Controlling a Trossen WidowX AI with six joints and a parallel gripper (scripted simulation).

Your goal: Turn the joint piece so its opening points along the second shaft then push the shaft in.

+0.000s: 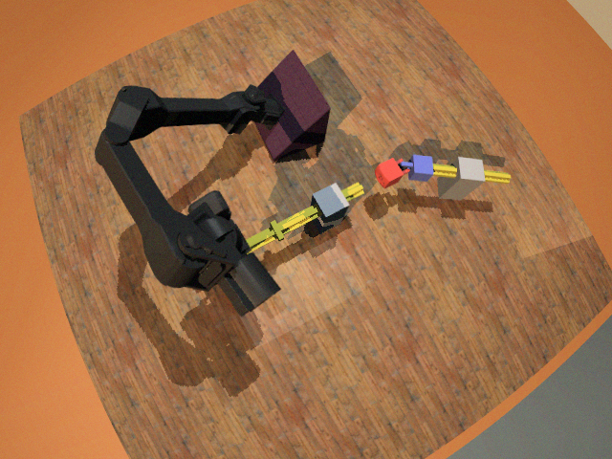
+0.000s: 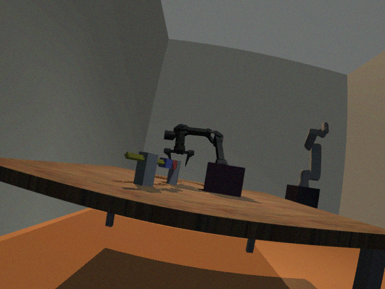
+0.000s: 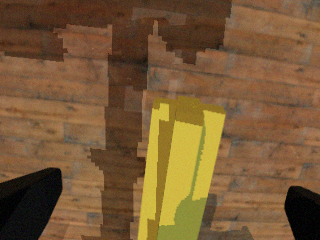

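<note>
The first yellow shaft [image 1: 496, 176] [image 2: 132, 155] passes through its block [image 1: 470, 169] [image 2: 145, 170] and bears a blue piece [image 1: 421, 167] [image 2: 166, 163]. The red joint piece [image 1: 388, 172] [image 2: 174, 165] is hinged to it and faces roughly toward the second shaft. The second yellow shaft [image 1: 298, 219] [image 3: 185, 165] lies through its block [image 1: 330, 201] [image 2: 173, 174]; its tip is apart from the red piece. My gripper [image 2: 177, 162] [image 3: 174, 190] is open and empty above the second shaft's outer part, one finger out to each side. In the top view the arm hides the fingers.
A dark purple box [image 1: 300, 103] [image 2: 224, 179] stands on the wooden table [image 1: 395, 320], under the arm's base and back from the shafts. A collar [image 1: 277, 230] sits on the second shaft between its block and outer end. Another arm [image 2: 315, 161] stands far right in the exterior view.
</note>
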